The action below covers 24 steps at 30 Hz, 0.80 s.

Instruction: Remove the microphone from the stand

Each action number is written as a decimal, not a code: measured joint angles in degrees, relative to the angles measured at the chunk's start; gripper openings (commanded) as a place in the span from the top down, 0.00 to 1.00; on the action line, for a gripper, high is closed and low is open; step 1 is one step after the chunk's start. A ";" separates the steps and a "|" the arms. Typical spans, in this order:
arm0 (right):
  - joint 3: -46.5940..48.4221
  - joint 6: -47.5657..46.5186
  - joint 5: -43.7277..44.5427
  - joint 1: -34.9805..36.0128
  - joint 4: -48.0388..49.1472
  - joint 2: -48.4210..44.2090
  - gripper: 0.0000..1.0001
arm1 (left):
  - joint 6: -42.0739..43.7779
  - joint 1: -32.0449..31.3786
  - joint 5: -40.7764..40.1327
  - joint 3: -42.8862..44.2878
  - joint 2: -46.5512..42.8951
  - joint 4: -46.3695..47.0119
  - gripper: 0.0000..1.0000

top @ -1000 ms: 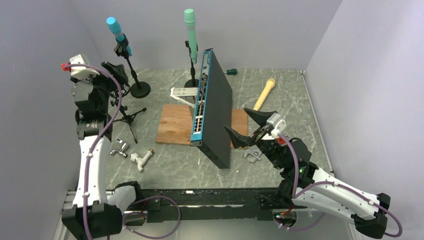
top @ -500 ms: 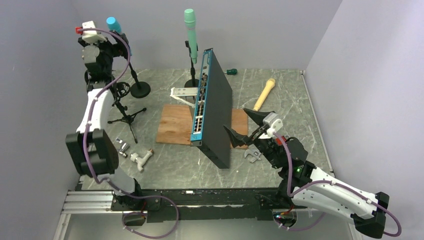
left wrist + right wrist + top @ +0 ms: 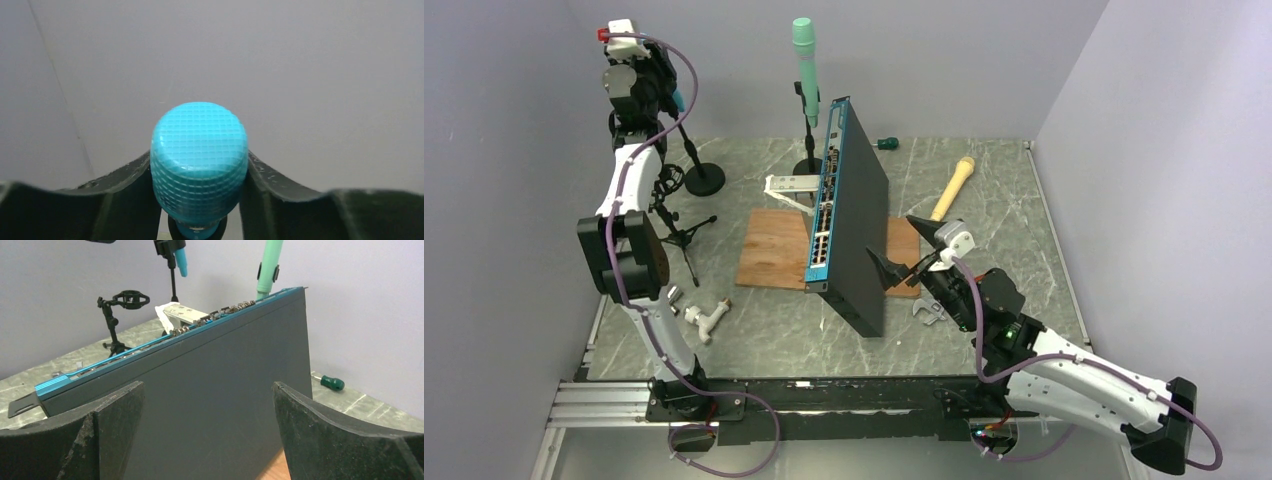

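Pale grey walls closed in a marbled grey-green table (image 3: 984, 200). At about ten o'clock on it, the blue microphone (image 3: 199, 150) sat tilted in the clip of its round-based stand (image 3: 703, 180). Its head was a squat turquoise dome covered in a fine square grid, and a narrower collar showed just beneath it. The body ran down into the black clip.

The left gripper (image 3: 199, 175) straddled that head high above the table, one dark finger (image 3: 131, 175) at nine o'clock of it and the other at three. Both sat right against the mesh. Whether they were pressing it or only flanking it could not be told.

The grip looked to be the step in hand. It would likely hold better lower down, on the collar or body, since a rounded, textured dome could slip out. The pull would best follow the microphone's own slanted axis, so that the clip let go without tipping the stand.

A green microphone (image 3: 804, 55) stood upright on a second stand at twelve o'clock. A black network switch (image 3: 859, 235) balanced on edge at the centre, over a wooden board (image 3: 774, 250). At four o'clock of the switch the right gripper (image 3: 892, 243) faced its flat side, jaws spread wide and holding nothing.
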 measured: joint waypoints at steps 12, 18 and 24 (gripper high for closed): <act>0.00 0.26 -0.37 -1.73 0.02 1.79 0.01 | 3.76 -3.34 -2.08 0.28 -0.13 -0.76 1.00; 0.00 0.70 -0.90 -2.01 0.02 2.34 0.01 | 7.41 -7.67 -5.11 0.13 -3.54 -5.60 1.00; 0.00 1.27 -1.90 -2.23 0.02 2.54 0.01 | 7.65 -12.09 -7.06 -5.90 -14.82 -8.61 1.00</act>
